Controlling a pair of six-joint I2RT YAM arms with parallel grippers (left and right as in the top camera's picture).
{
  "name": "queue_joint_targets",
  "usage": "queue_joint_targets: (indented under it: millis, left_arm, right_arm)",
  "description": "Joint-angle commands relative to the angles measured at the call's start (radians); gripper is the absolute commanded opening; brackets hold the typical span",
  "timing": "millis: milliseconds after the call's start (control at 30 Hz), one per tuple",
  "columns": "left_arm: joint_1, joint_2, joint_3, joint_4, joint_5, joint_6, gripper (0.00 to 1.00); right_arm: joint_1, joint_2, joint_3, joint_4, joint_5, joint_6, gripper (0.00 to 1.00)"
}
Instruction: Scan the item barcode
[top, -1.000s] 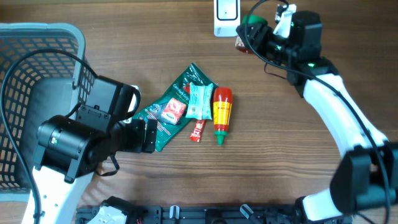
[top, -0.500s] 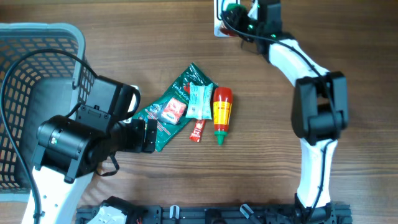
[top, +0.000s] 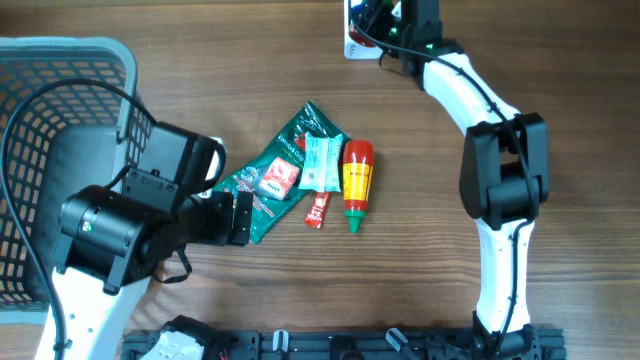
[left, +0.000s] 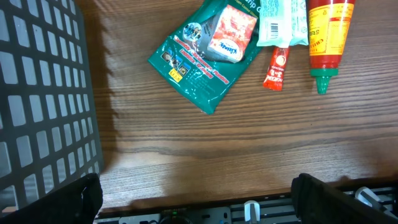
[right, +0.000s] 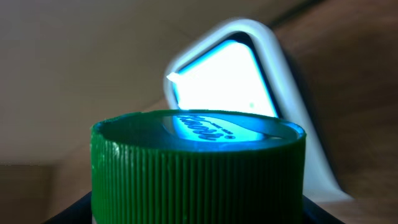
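A ribbed green cap (right: 198, 168) of the item fills the right wrist view, with dark jaws at both lower corners. My right gripper (top: 388, 28) is shut on this green-capped item (top: 375, 18) at the table's far edge. It holds the item right in front of the white scanner (top: 353, 38). The scanner's window (right: 224, 81) glows bright blue-white just behind the cap, and its light reflects on the cap's top. My left gripper (left: 199, 208) stands open over bare wood near the front edge, with both black fingers (left: 323, 198) wide apart and nothing between them.
A grey basket (top: 60, 60) stands at the left. In the middle lie a green packet (top: 262, 195), a red and white tissue pack (top: 279, 179), a pale blue sachet (top: 322, 160), a small red sachet (top: 318, 210) and a red sauce bottle (top: 357, 180).
My right arm has swung left and away along the far edge, bringing the green-capped item up against the scanner. The left arm and the items in the middle have not moved.
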Motion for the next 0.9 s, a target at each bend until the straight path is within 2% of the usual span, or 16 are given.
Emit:
queue_joint_targets:
  millis: [0, 233, 433, 667, 800, 867]
  left_arm:
    - [0.005, -0.007, 0.004, 0.002, 0.012, -0.010, 1.00]
    - [0.005, -0.007, 0.004, 0.002, 0.012, -0.010, 1.00]
    - [0.005, -0.007, 0.004, 0.002, 0.012, -0.010, 1.00]
    - [0.005, -0.007, 0.004, 0.003, 0.012, -0.010, 1.00]
    - [0.005, -0.007, 0.004, 0.003, 0.012, -0.010, 1.00]
    - [0.005, -0.007, 0.004, 0.002, 0.012, -0.010, 1.00]
  right_arm:
    - [-0.064, -0.084, 0.093, -0.135, 0.032, -0.113, 0.28]
    - [-0.254, -0.300, 0.102, -0.526, 0.195, -0.234, 0.28]
    - [-0.471, -0.328, 0.094, -0.772, 0.381, -0.275, 0.29]
    - [-0.670, -0.262, -0.002, -0.758, 0.422, -0.340, 0.29]
    - [-0.723, -0.189, -0.043, -0.719, 0.415, -0.379, 0.29]
    - [-0.731, -0.161, -0.045, -0.708, 0.444, -0.385, 0.33]
